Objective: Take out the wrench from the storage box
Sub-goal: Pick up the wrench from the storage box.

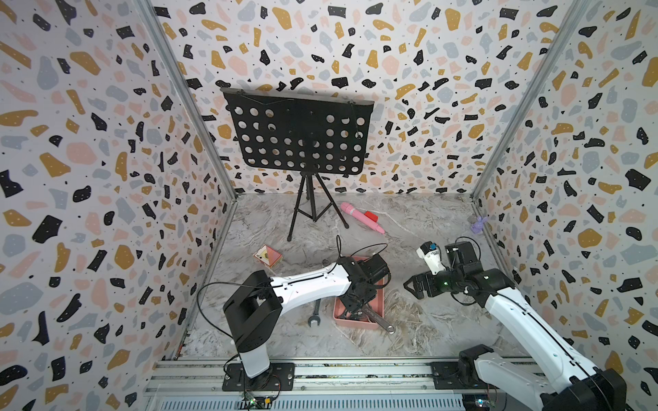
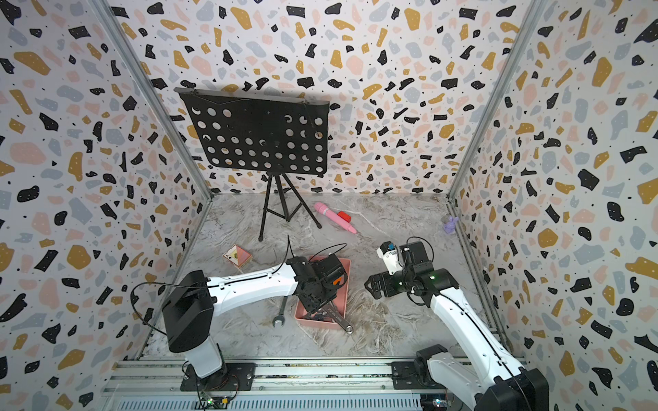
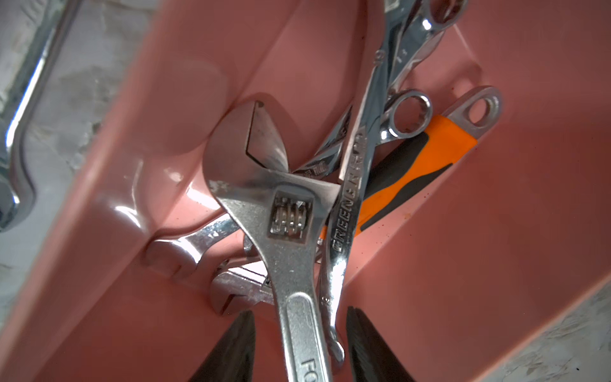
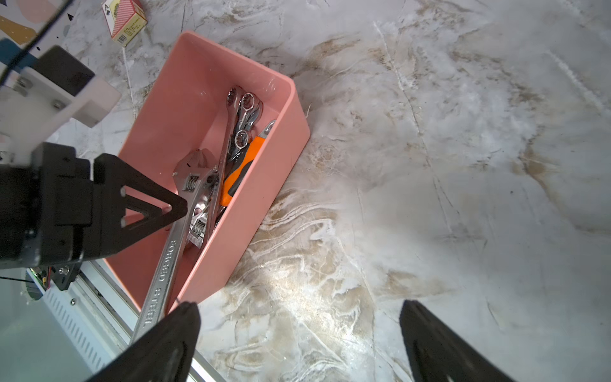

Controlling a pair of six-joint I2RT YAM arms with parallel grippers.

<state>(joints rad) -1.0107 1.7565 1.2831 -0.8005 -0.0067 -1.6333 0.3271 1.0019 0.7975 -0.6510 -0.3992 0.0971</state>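
Observation:
The salmon-pink storage box [image 1: 381, 302] [image 2: 341, 284] [image 4: 185, 99] lies on the marble table and holds several wrenches. On top is a large silver adjustable wrench [image 3: 291, 211] [image 4: 172, 251], whose handle sticks out over the near rim [image 1: 387, 326] [image 2: 344, 325]. My left gripper [image 3: 299, 311] [image 1: 356, 313] reaches down into the box. It is open, one finger on each side of that handle, with a gap on both sides. An orange-handled wrench [image 3: 429, 158] and slim ring spanners [image 3: 353, 185] lie underneath. My right gripper [image 4: 299, 306] [image 1: 408, 284] hovers open over bare table to the right of the box.
Another silver wrench [image 1: 315, 315] [image 3: 20, 132] lies on the table just left of the box. A card box [image 1: 267, 255] sits behind the box to the left. A black music stand [image 1: 299, 135], a pink toy microphone [image 1: 361, 217] and a purple figure [image 1: 479, 224] are at the back.

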